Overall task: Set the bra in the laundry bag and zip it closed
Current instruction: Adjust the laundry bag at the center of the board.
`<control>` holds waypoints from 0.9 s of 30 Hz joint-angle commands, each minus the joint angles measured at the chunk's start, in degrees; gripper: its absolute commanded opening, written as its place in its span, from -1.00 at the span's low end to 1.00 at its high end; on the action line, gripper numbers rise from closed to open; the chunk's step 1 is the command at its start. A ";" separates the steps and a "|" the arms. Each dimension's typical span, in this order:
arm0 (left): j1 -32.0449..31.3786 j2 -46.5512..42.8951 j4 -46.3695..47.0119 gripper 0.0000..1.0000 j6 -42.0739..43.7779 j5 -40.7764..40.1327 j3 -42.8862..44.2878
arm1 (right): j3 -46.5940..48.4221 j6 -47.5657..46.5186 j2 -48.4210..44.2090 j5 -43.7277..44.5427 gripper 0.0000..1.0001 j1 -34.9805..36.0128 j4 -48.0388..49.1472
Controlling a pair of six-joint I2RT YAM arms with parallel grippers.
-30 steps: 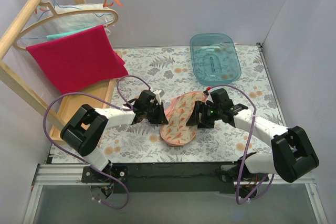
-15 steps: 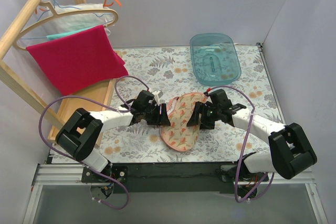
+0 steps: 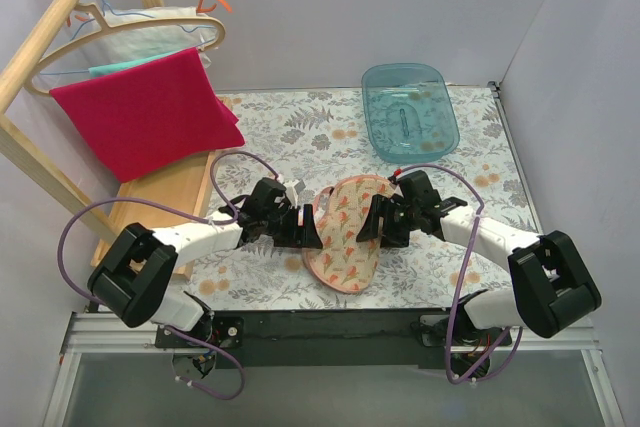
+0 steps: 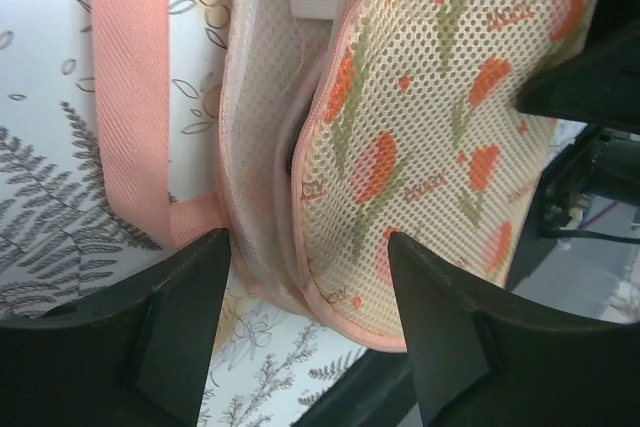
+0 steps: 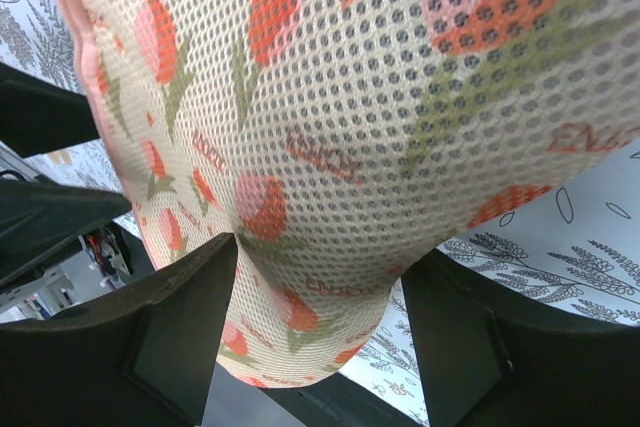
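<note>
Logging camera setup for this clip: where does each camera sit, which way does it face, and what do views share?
Top external: above, behind the bases, looking down on the table; both arms show, left claw and right claw flanking the laundry bag.
Left wrist: on the left arm, facing the bag's pink edge between its own fingers.
Right wrist: on the right arm, facing the bag's mesh between its own fingers.
Shared: all three show the bag.
</note>
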 commanded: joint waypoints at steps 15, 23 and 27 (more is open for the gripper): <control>-0.09 -1.80 3.51 0.33 -3.59 9.03 -2.96 | 2.29 0.13 1.05 -0.44 0.47 -0.03 0.56; -0.53 -1.36 6.41 0.23 -6.84 8.16 -3.22 | 2.56 0.13 1.32 -0.53 0.47 -0.03 0.56; -1.24 -2.06 7.20 0.15 -8.60 5.79 -4.36 | 2.64 0.13 1.41 -0.53 0.47 -0.03 0.56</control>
